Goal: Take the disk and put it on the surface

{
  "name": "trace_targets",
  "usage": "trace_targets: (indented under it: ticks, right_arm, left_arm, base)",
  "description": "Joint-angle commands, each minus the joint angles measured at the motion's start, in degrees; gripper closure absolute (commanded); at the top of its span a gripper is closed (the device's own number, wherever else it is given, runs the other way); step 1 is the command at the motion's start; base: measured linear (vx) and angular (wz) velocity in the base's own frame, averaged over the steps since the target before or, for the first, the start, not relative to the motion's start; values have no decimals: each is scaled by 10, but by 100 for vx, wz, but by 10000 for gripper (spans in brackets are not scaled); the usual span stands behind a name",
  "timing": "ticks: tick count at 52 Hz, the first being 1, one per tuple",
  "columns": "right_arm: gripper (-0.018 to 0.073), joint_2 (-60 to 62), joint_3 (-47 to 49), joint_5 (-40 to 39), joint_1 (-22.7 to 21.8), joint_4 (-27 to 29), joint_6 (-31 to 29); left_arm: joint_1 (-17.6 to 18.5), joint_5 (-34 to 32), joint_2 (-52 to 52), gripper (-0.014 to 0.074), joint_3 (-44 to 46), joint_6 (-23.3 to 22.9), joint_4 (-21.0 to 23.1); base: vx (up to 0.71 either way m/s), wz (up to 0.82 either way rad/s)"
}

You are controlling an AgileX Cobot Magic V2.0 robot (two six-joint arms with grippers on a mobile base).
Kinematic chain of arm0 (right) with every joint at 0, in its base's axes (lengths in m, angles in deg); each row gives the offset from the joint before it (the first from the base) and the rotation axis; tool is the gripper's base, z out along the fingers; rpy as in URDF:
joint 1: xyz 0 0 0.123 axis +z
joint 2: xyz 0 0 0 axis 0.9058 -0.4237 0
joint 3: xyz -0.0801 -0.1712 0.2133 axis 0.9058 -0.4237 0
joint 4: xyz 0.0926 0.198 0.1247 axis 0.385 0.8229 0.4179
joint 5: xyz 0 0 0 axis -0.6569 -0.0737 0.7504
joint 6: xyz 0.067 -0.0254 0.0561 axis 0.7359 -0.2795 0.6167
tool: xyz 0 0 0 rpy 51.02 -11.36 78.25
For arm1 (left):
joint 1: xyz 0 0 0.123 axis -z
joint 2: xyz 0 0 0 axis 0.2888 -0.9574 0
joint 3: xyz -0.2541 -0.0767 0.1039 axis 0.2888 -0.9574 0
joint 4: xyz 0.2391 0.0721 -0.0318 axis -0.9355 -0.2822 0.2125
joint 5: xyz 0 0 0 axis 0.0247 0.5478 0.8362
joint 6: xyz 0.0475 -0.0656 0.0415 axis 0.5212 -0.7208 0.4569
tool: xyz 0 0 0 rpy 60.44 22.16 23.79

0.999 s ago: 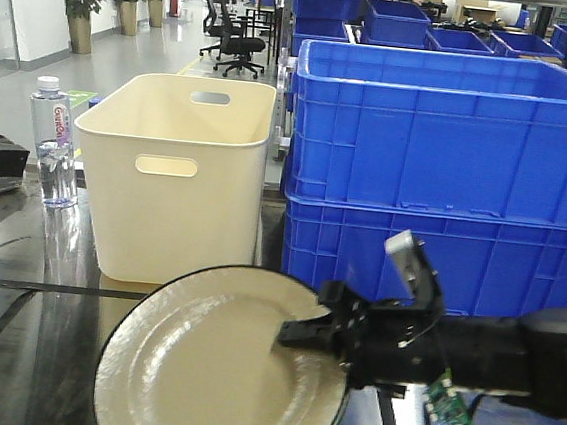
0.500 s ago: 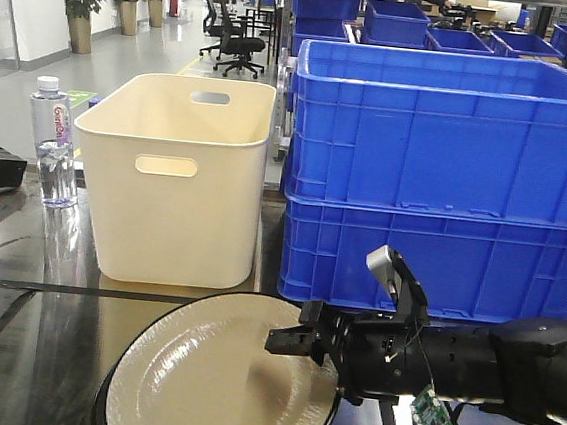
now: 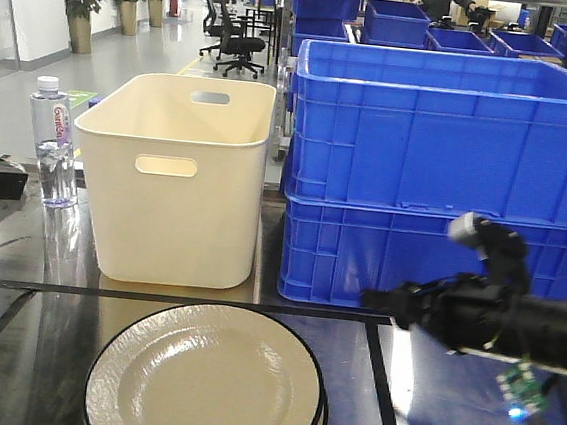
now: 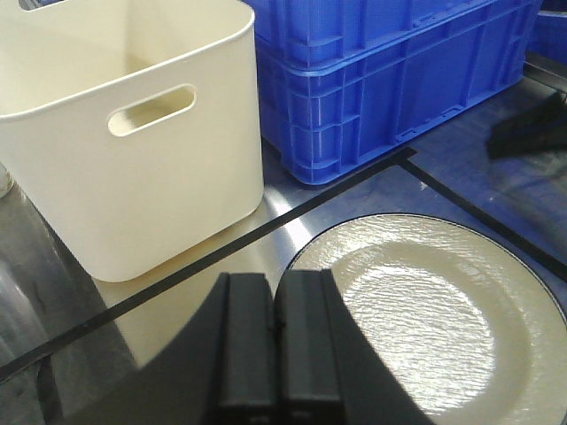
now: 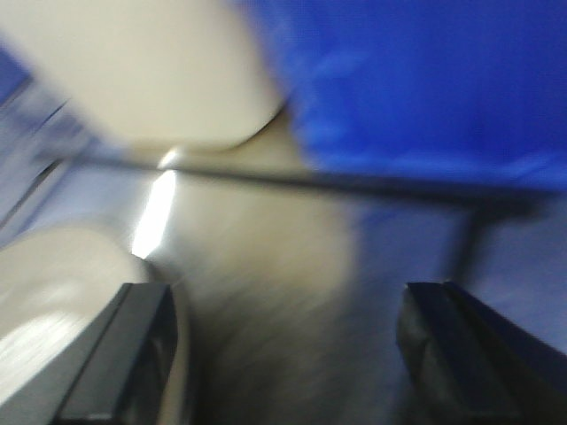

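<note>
Now the disk (image 3: 204, 386) rests on the surface (image 3: 444, 419), right fingers (image 5: 151, 354) released, left clenched

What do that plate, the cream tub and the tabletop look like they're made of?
The plate looks like glazed ceramic or enamel: glossy, rippled cream face, dark rim. The cream tub looks like matte moulded plastic with cut-out handles. The tabletop seems to be polished metal, mirroring the tub.

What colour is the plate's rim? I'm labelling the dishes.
Black, a thin line around the cream plate; the exterior front-facing view shows it best.
</note>
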Motion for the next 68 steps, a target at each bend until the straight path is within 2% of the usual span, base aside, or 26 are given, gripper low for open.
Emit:
trace_targets:
  ticks: [1,7,11,15,21,26,33,41,45,51,58,68]
  right_arm:
    - [57,51,20,-19,-38,13,-18]
    - [207,91,20,-7,-75,-54,-16]
    - [374,128,19,1,-83,-129,-8]
    - [579,166,19,3,-82,-213,30]
    - [570,221,19,6,-80,-285,107]
    - [568,268,18,30,-80,-355,166]
    - [568,347,-10,65,-80,-422,204]
    - [568,453,-110,17,-80,-434,216]
    - [568,516,-191,-37,-67,-433,205]
    - [568,594,-294,-143,-40,-404,178]
    - [568,646,-373,-228,-23,-375,177]
    - [568,662,-394,-237,-24,-328,181]
  left_arm:
    - [0,-26,13,602,19,-11,18]
    - [0,-8,13,602,18,-29,-19]
    - [0,-12,13,602,5,-55,-50]
    - [0,-24,13,601,-27,-82,-88]
    - [0,-62,16,598,-94,-109,-110]
    - [0,-95,34,598,-169,-90,-110]
    - [0,-141,96,598,-271,-83,-110]
    - [0,-224,213,598,-391,-83,-110]
    - [0,-268,287,598,-444,-83,-110]
    - [0,-315,368,598,-506,-84,-110]
    - [0,-351,425,598,-538,-85,-110]
    - [0,-369,436,598,-541,-85,-110]
  base:
    - [0,0]
    - [0,0]
    - [0,0]
    - [0,0]
    - [0,0]
    - [0,0]
    - [0,0]
    - [0,0]
    - [0,0]
    - [0,0]
    - [0,0]
    - [0,0]
